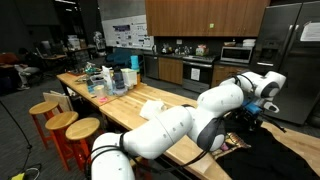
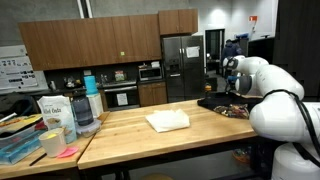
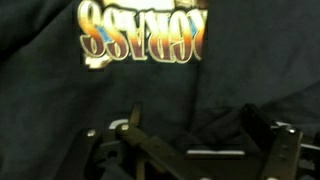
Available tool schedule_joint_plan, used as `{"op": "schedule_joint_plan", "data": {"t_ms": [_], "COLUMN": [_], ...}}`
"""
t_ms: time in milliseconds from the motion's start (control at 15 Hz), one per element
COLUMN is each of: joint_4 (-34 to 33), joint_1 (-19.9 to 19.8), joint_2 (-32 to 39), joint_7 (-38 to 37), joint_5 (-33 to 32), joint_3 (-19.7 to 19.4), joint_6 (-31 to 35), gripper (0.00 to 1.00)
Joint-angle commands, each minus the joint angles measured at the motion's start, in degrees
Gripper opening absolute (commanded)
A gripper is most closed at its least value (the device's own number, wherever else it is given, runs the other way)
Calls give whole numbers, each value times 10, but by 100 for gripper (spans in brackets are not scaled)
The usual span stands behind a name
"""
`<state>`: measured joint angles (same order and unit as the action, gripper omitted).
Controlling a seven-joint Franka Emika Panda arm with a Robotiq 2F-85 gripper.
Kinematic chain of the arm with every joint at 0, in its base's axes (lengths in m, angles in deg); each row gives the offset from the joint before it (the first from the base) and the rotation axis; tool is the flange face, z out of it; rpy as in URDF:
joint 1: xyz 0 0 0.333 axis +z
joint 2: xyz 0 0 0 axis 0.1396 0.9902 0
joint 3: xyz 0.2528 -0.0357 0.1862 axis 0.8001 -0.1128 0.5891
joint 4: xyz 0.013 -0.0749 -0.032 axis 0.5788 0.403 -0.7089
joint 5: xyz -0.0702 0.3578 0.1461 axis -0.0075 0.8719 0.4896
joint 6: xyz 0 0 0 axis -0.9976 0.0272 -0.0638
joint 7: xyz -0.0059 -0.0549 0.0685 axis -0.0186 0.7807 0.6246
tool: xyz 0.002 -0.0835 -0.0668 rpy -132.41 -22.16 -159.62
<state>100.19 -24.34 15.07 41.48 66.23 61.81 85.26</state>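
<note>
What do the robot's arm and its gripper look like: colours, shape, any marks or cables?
The arm is glossy white, built of thick rounded segments, with dark bands at the joints and a small blue spot near the wrist. The gripper is black, with two fingers made of metal links. No lettering can be made out on either, but black cables run along the arm.

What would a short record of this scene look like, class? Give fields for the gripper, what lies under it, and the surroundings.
Tool: gripper open, holding nothing, above the shirt
Under it: dark shirt with colourful lettering, rumpled
Surface: wooden table
Nearby: white folded cloth on the table, apart from the shirt
Setting: kitchen with a steel fridge
</note>
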Motion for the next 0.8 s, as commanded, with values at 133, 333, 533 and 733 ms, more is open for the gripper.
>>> {"op": "schedule_joint_plan", "data": {"t_ms": [133,333,533,733], "joint_4": [34,-13,-3,-6], "joint_1": [125,172,192,190], "joint_2": [-24,-4,-38,-57], "joint_7": [-107,-162,-186,-208], "joint_5": [-41,-34,-30,-25], "joint_3": [-42,-40,-38,-34], "joint_6": [-109,-143,-82,-9], "gripper": [100,100,100,100]}}
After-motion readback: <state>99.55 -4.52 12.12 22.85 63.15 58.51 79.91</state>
